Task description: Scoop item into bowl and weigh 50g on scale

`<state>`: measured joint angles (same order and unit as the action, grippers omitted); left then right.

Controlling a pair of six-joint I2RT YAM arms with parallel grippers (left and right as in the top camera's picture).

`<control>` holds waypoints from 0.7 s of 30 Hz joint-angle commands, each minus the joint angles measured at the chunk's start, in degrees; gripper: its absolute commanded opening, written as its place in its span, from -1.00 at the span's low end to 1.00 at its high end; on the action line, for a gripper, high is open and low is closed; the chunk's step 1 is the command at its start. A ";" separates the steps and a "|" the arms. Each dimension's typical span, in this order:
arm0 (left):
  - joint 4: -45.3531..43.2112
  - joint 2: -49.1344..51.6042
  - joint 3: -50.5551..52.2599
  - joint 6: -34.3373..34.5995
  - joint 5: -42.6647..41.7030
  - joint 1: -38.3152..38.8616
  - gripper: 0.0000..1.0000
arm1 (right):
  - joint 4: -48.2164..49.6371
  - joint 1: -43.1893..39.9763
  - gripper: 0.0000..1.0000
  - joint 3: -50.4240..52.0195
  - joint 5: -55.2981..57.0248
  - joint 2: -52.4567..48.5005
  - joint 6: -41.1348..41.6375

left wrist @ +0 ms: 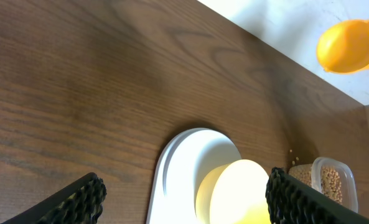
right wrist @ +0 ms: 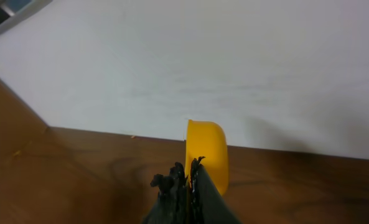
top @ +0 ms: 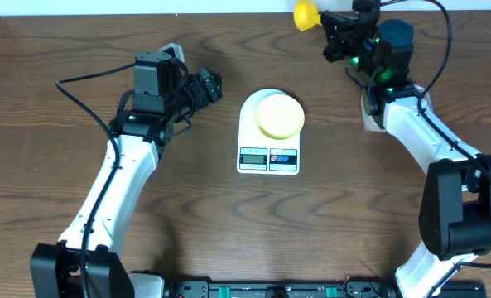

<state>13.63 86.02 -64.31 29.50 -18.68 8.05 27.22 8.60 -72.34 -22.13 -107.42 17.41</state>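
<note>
Overhead view shows the right gripper (top: pixel 334 35) clamped on the yellow scoop (top: pixel 305 14), well apart from the pale-yellow bowl (top: pixel 279 115) on the scale (top: pixel 268 159), the left gripper (top: pixel 210 85) spread wide and empty; when it carries beans (left wrist: pixel 329 182) from the clear container (left wrist: pixel 350 176), the scoop may twist and spill them.

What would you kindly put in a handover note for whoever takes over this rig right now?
Left gripper: open, empty, left of the scale.
Right gripper: shut on the yellow scoop, held near the table's far edge; cannot tell whether it is loaded.
Bowl: on the scale's platform, no beans visible in it.
Beans: in the clear container right of the scale, by the right arm.
Done: bowl placed, scoop gripped.
Left: scoop beans into the bowl until the scale shows the target.
</note>
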 commanded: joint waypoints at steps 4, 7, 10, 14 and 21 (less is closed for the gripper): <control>0.04 -0.83 -0.42 -1.42 0.79 0.07 0.69 | -2.08 -0.37 -0.97 -1.11 1.70 3.50 -4.17; 0.04 -0.83 -0.42 -1.42 0.79 0.07 0.69 | -6.12 -0.37 -0.98 -1.11 4.79 5.38 -6.58; 0.04 -0.83 -0.42 -1.42 0.79 0.07 0.69 | -10.21 -0.37 -0.98 -1.11 8.33 7.56 -9.20; 0.04 -0.83 -0.42 -1.42 0.79 0.07 0.69 | -13.86 -0.37 -0.98 -1.11 10.43 10.91 -10.91; 0.04 -0.83 -0.42 -1.42 0.79 0.07 0.69 | -20.48 -0.37 -0.98 -1.11 10.16 13.57 -11.28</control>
<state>13.63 86.02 -64.31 29.50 -18.48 8.05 8.84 8.32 -72.42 -12.97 -94.61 7.66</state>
